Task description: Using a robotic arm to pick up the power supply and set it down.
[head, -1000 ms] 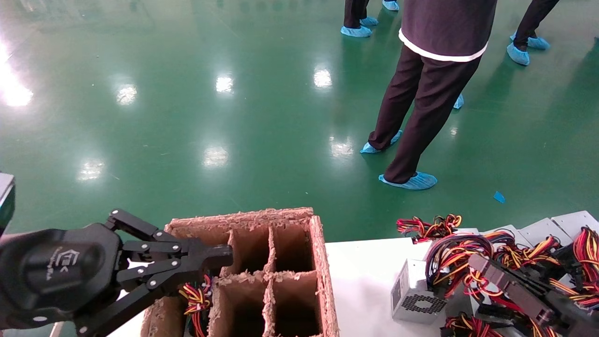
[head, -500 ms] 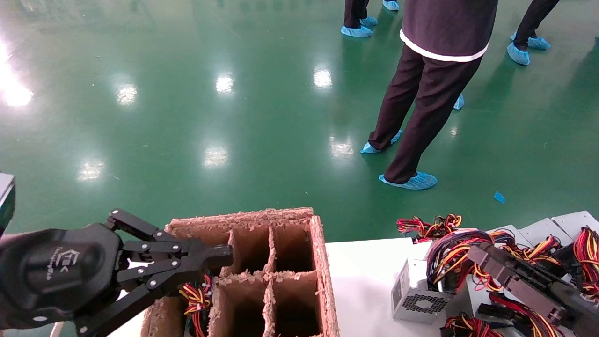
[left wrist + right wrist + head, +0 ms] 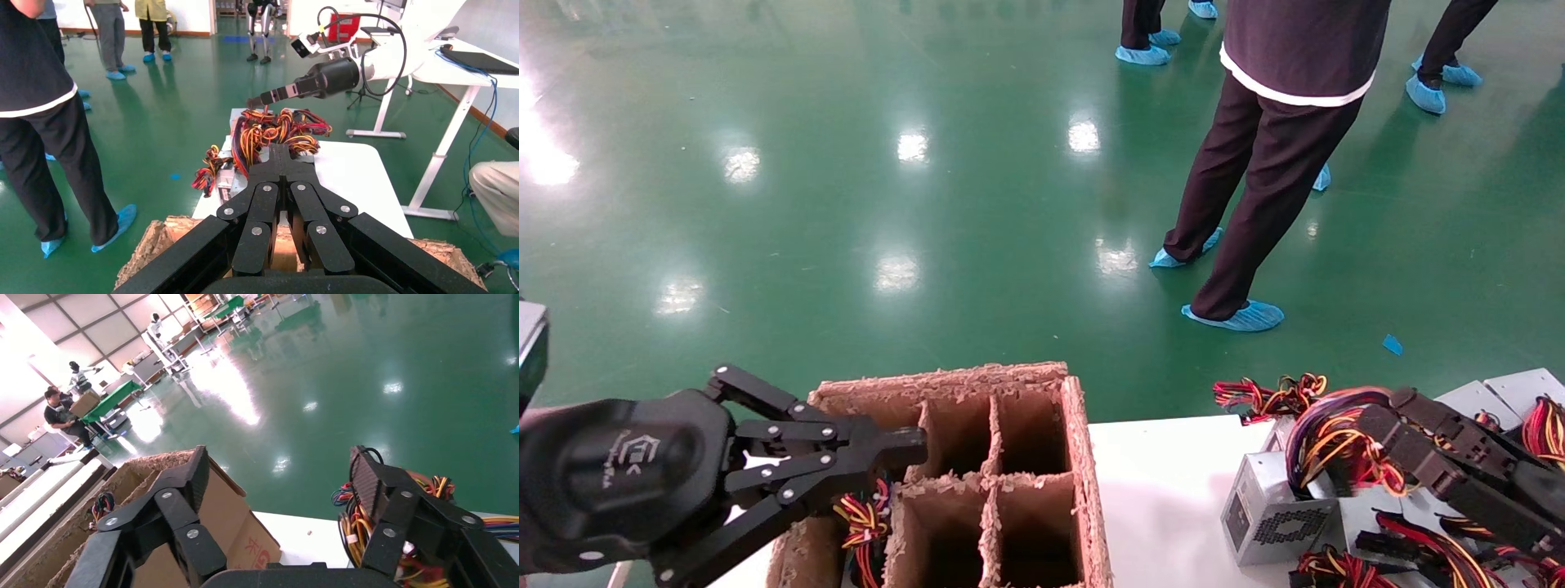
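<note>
The right gripper (image 3: 1383,412) reaches in over the right end of the white table (image 3: 1156,474) with its two black fingers spread apart. The right wrist view (image 3: 278,471) shows a wide gap between them and nothing clamped. One finger (image 3: 367,478) lies against the looped bundle of red, yellow, orange and purple wires (image 3: 1336,433), and from the head view the loop seems to curl around that finger. The wires belong to the power supply (image 3: 1279,514), a silver-grey metal box that sits near the table's far edge, towards its right end. Its perforated vent face is turned to the front and it looks slightly tipped. Whether it is resting fully on the table cannot be told. More grey boxes (image 3: 1512,384) with coloured wiring crowd the table's right rear corner. At the left end of the table stands a rough cardboard box (image 3: 1083,457) divided into compartments. The front-left compartment holds a tangle of coloured wires (image 3: 862,523). The left gripper (image 3: 915,441) hangs over that corner of the cardboard box with its fingers pressed together and nothing between them, as the left wrist view (image 3: 281,150) confirms. Beyond the table's far edge, a person in dark trousers and blue shoe covers (image 3: 1254,163) stands on the glossy green floor (image 3: 846,163).
</note>
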You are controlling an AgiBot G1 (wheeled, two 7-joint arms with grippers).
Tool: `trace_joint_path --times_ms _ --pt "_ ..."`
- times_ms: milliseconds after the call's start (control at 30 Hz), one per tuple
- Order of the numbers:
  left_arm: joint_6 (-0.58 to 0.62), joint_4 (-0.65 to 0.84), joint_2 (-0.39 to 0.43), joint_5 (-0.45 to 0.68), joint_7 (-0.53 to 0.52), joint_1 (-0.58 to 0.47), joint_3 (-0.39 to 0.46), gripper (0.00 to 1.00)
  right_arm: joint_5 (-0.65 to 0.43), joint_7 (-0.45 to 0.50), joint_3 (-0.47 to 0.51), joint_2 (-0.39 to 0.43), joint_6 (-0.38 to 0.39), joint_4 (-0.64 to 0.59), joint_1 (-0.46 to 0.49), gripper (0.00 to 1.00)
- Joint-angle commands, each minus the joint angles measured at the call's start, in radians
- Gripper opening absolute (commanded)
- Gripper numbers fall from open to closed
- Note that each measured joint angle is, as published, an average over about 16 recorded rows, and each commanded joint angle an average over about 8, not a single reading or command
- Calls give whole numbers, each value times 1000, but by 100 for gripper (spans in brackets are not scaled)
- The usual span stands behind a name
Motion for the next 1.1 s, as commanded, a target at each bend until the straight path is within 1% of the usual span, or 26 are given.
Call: trace_joint_path --times_ms 33,167,333,500,633,767,933,1067,1100 --pt "0 0 0 0 0 0 0 0 0 -4 1 -2 -4 1 -1 100" --pt "0 0 0 0 0 0 0 0 -7 19 -13 -1 27 -2 -1 100" --pt "0 0 0 0 0 0 0 0 -33 71 -38 -2 81 -7 17 100" --pt "0 0 0 0 0 0 0 0 -70 107 -59 -23 118 0 59 100" --pt "0 0 0 0 0 0 0 0 -112 125 -72 -57 133 13 109 100" --pt "0 0 0 0 0 0 0 0 -160 125 -77 -102 134 32 172 100" --pt "0 0 0 0 0 0 0 0 -214 96 -66 -144 105 63 240 100" --pt "0 0 0 0 0 0 0 0 -276 104 -79 -175 89 76 321 100" --pt "0 0 0 0 0 0 0 4 -297 114 -87 -185 88 78 350 100"
